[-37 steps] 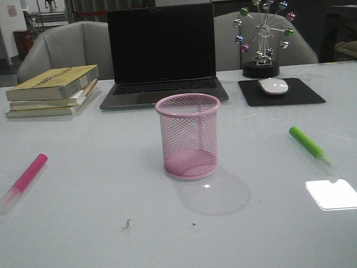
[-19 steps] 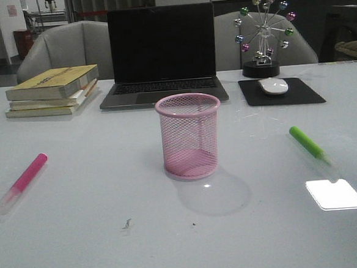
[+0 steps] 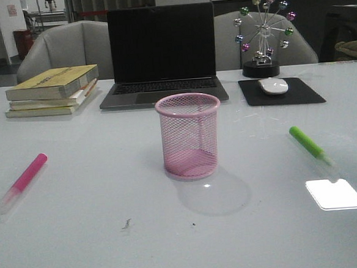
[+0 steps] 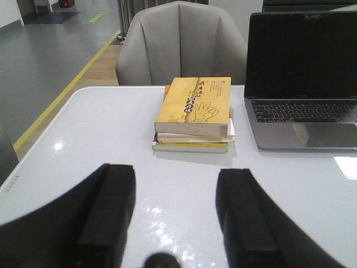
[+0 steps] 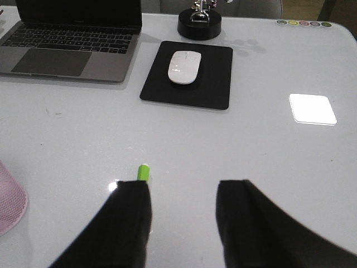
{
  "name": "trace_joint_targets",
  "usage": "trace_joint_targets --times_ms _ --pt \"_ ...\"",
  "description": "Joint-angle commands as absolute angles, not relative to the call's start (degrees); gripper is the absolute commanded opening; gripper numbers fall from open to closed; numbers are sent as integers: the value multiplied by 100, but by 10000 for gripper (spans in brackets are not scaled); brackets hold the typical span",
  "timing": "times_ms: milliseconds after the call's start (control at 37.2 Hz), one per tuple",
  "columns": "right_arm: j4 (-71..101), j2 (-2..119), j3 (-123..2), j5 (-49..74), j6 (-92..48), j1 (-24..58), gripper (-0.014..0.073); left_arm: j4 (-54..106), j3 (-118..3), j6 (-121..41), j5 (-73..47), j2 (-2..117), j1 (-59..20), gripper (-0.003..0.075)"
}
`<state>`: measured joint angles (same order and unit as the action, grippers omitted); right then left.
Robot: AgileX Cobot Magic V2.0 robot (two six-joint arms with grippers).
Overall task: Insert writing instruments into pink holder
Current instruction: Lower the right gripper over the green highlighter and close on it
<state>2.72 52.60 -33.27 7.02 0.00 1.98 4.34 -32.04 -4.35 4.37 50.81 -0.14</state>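
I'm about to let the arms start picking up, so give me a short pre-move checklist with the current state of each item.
1. Round pink wire-mesh holder upright with its mouth open: ok.
2. Holder empty, room for both markers: ok.
3. Hot pink highlighter lying flat on the white table, apart from other things: ok.
4. Bright green highlighter lying flat on the robot's right side, apart from the black mouse pad: ok.
5. Left gripper open and holding nothing: ok.
6. Right gripper open, with the green highlighter's end showing just beyond one finger: ok; exact alignment over it: cannot tell.
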Motion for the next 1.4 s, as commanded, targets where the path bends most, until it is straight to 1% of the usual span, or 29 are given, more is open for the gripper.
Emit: trace_joint_targets --times_ms 0,134,269,511,1048,1210,1371 --pt "274 5251 -3498 302 0 199 458 493 -3381 -371 965 5056 -12 425" --pt "345 5444 -3467 430 0 199 456 493 -3361 -371 868 5131 -12 425" --pt "345 5885 -3764 1133 0 304 456 493 -3361 -371 736 5131 -12 425" --pt "345 7050 -4876 2239 0 502 456 493 -3372 -371 648 5131 -12 425" --pt "358 9776 -7539 4323 -178 501 456 558 -3372 -371 389 5131 -12 425" --pt "471 10408 -8124 4683 -225 501 456 558 -3372 -371 389 5131 -12 425" --pt "840 10817 -8412 4717 -392 510 456 558 -3372 -371 389 5131 -12 425"
